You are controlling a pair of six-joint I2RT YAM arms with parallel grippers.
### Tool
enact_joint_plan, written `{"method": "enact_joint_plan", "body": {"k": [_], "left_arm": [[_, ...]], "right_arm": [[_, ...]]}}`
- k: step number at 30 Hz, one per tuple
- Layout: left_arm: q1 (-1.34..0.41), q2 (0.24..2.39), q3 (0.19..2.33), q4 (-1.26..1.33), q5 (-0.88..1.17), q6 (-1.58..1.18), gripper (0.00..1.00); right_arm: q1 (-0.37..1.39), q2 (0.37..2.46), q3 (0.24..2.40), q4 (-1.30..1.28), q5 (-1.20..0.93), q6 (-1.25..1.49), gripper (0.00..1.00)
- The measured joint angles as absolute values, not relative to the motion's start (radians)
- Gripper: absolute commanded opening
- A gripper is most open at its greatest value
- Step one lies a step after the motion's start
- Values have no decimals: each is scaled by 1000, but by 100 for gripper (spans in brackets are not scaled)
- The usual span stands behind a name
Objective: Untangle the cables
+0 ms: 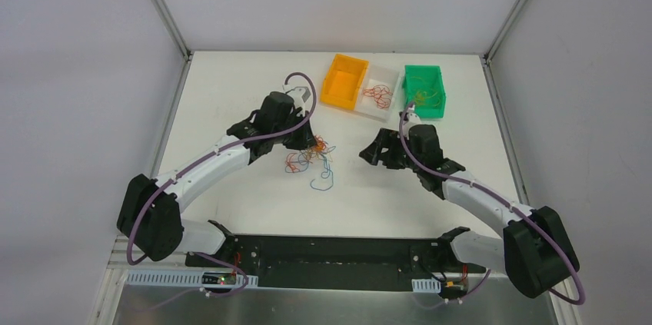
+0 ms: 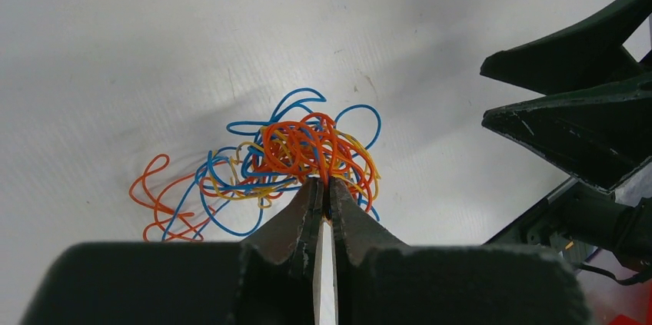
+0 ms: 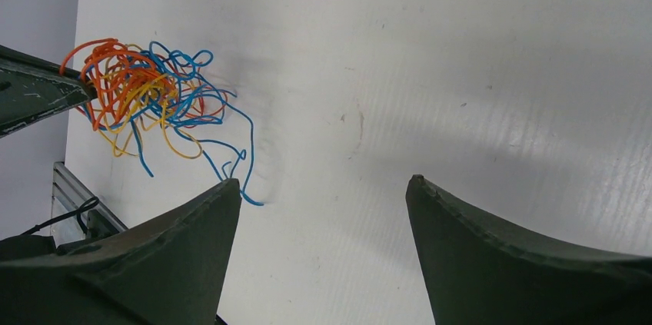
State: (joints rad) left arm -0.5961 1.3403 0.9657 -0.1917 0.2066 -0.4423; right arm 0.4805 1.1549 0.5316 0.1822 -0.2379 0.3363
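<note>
1. Two arms reach over the white table. A white tray sits at the table's far side.
2. Cables: one small clump of orange, blue and yellow strands. It hangs from the left gripper above the table, on the arm-base side of the white tray and to its left, well apart from it.
3. One blue loop trails out of the clump, on the side away from the white tray.
4. Left gripper: its jaws are pressed nearly together, pinching orange strands at the clump's edge. The clump looks bunched up at the tips.
5. Right gripper: its jaws are spread wide with nothing between them. It is over bare table on the arm-base side of the white tray, beside the clump but not touching it.
6. Orange bin touches the white tray on its left. Cannot tell any contents.
7. Green bin is just right of the white tray, with thin yellowish wires inside.
8. Red wires lie curled inside the white tray.
</note>
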Motion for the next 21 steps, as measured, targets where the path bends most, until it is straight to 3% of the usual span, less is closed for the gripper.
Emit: {"method": "enact_joint_plan", "body": {"k": [21], "left_arm": [[-596, 1282, 936, -192, 148, -461, 0]], "right_arm": [[797, 1320, 499, 421, -137, 374, 81]]}}
